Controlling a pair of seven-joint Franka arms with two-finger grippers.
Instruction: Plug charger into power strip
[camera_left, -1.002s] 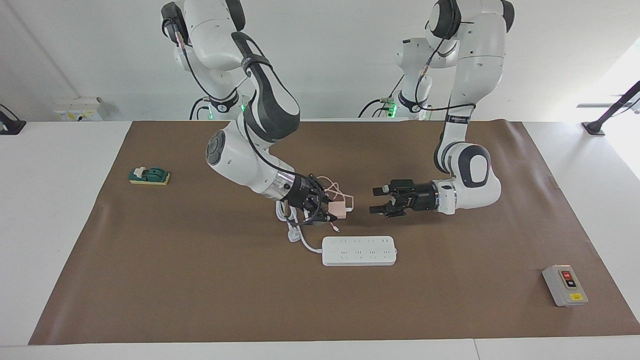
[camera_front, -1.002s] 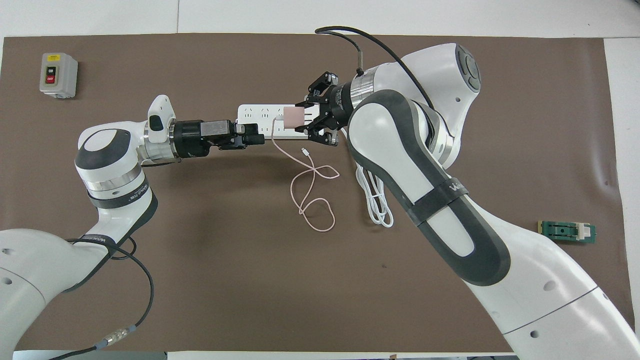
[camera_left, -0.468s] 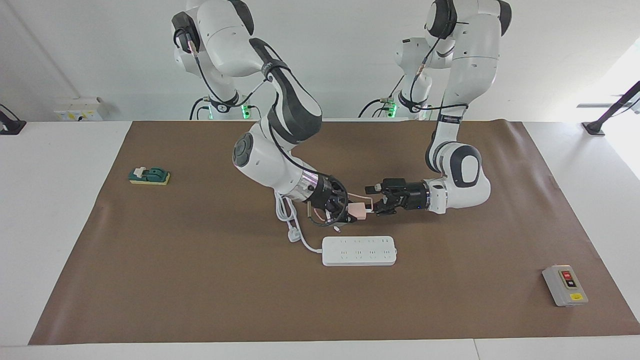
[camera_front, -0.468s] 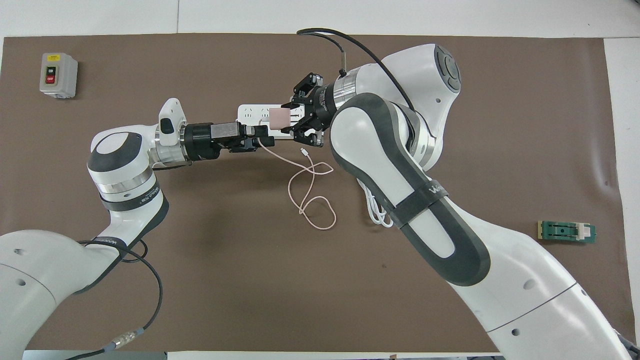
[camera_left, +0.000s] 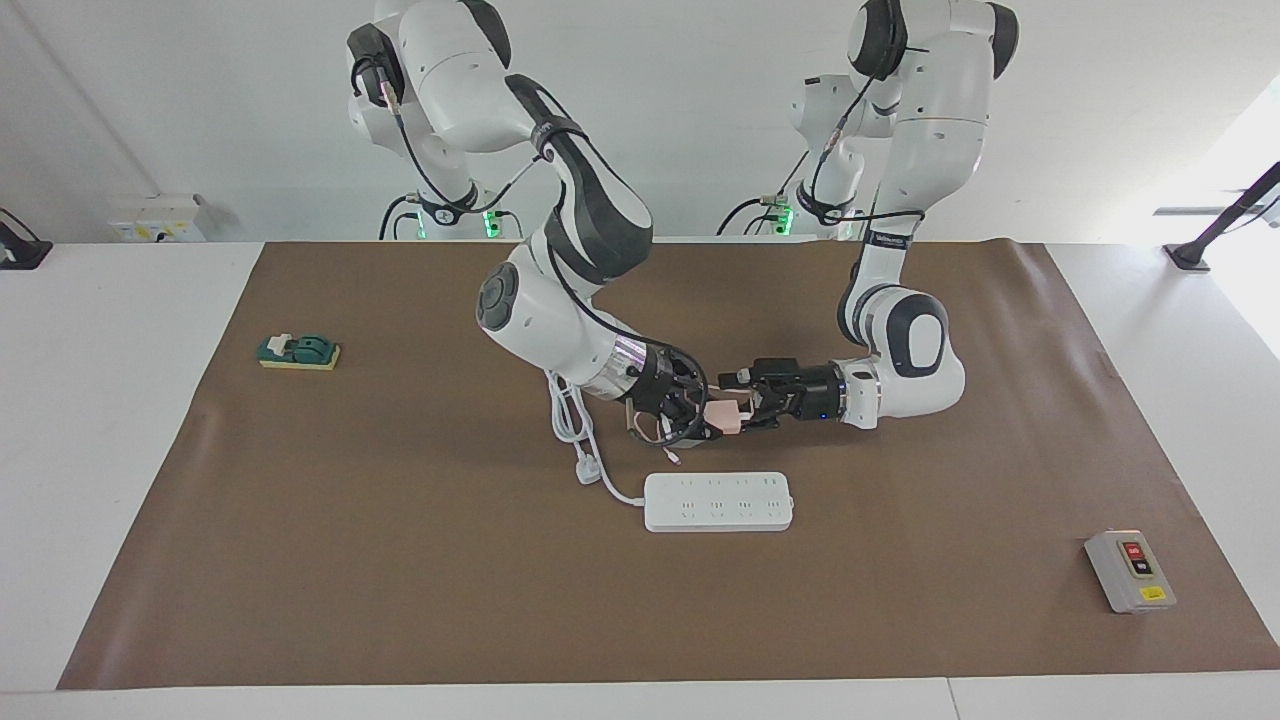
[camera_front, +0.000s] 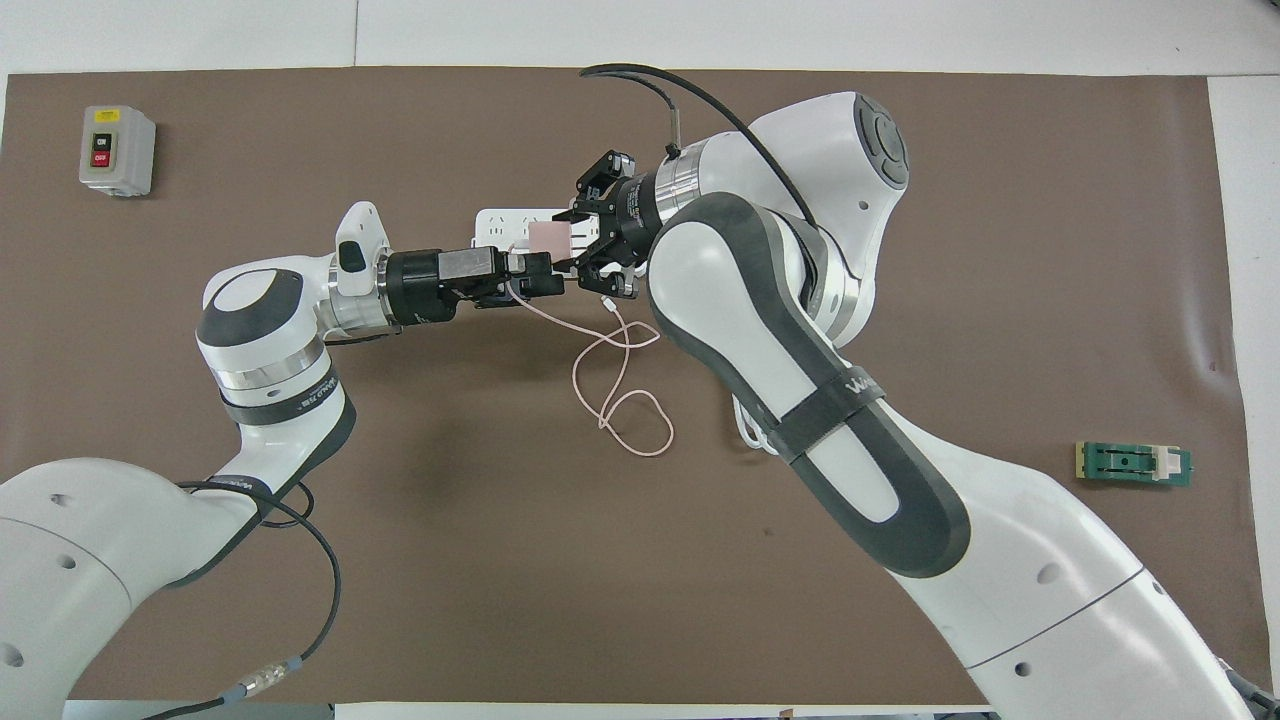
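My right gripper (camera_left: 712, 418) is shut on the pale pink charger (camera_left: 724, 417) and holds it in the air over the mat, just nearer to the robots than the white power strip (camera_left: 718, 501). In the overhead view the charger (camera_front: 550, 237) covers part of the power strip (camera_front: 497, 222). My left gripper (camera_left: 748, 403) is open, and its tips meet the charger from the left arm's side. The pink cable (camera_front: 620, 400) hangs down and loops on the mat. The strip's thick white cord (camera_left: 575, 425) lies under the right arm.
A grey switch box (camera_left: 1130, 570) with red and black buttons sits toward the left arm's end, farther from the robots. A small green block (camera_left: 298, 351) lies toward the right arm's end. A brown mat (camera_left: 400, 560) covers the table.
Both grippers closed in on each other. The right gripper carried the charger toward the left arm's end, and the left gripper came up to the charger.
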